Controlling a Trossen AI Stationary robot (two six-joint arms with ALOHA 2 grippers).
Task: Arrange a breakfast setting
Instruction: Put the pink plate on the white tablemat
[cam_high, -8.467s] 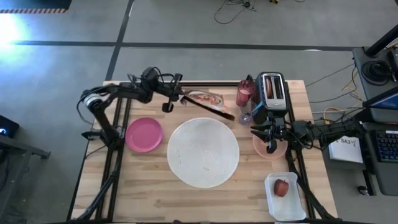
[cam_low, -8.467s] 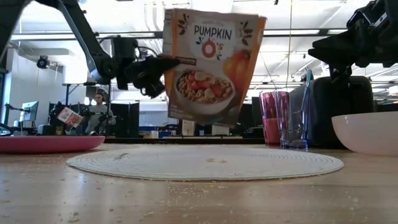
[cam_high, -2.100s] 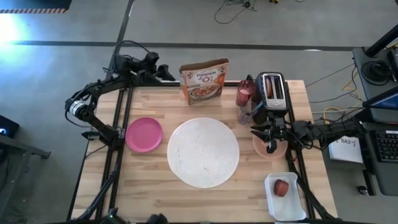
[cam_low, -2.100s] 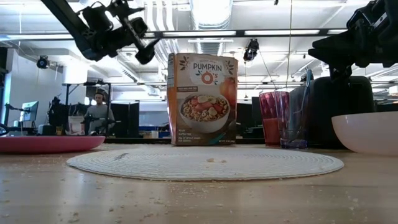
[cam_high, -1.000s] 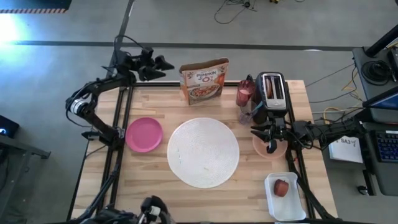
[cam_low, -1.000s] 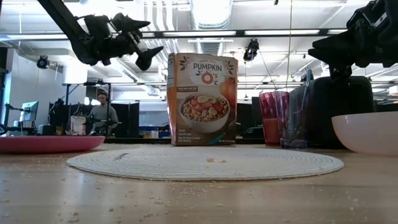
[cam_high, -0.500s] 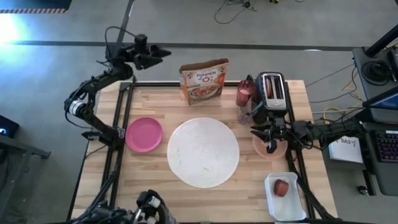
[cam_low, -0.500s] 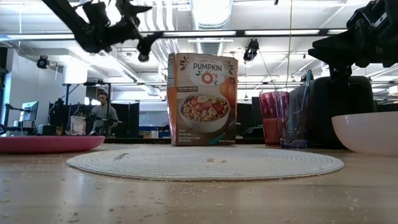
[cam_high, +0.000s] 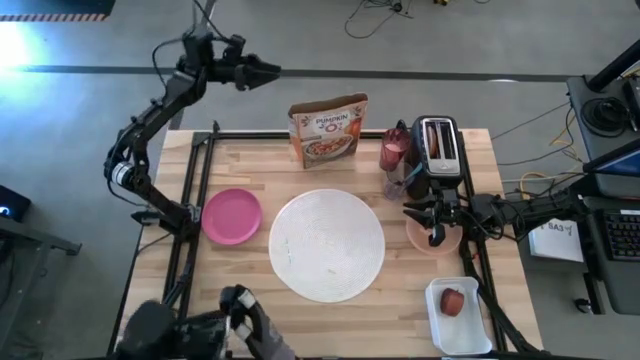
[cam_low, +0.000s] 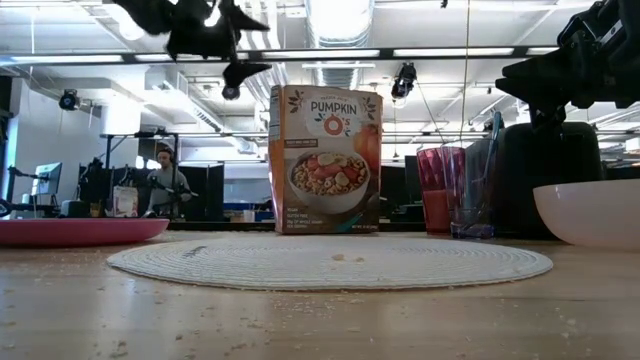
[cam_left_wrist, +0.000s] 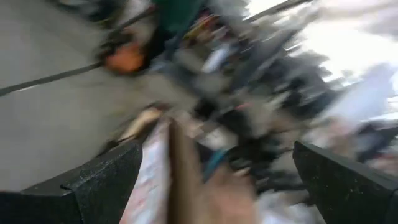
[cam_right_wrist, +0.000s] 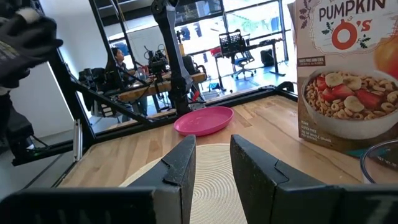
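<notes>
Bright ceiling strip lights, window glare, left wrist view motion-blurred, others sharp

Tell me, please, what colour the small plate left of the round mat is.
Magenta; the small plate shows best in the high view.

A large round white placemat (cam_high: 327, 245) lies flat mid-table. A smaller magenta plate (cam_high: 231, 216) sits just left of it. A peach bowl (cam_high: 433, 236) rests at its right edge. A pink tumbler (cam_high: 393, 151) stands upright behind. A small red fruit (cam_high: 453, 301) lies in a white tray (cam_high: 458, 318).
</notes>
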